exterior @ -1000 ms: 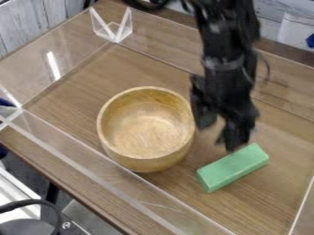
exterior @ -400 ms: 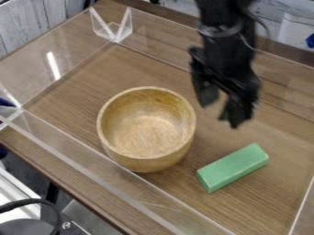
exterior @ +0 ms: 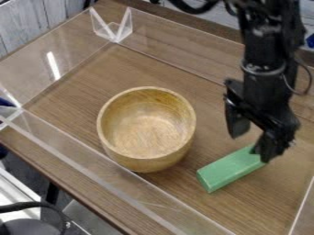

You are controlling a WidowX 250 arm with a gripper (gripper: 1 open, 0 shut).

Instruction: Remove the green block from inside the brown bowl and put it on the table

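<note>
"Wood-grain table [exterior: 110, 64], clear walls round it. How far along is the job?"

"Not done yet, by the look of it: the block [exterior: 232, 168] lies flat on the table, right of the bowl [exterior: 147, 127]."

"And the bowl?"

"Empty. The gripper [exterior: 260, 138] hangs wide, holding nothing, right over the block's far end."

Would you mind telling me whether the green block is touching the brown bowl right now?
Apart. The camera view shows the green block lying on the table to the right of the brown bowl, with a strip of bare tabletop between them.
</note>
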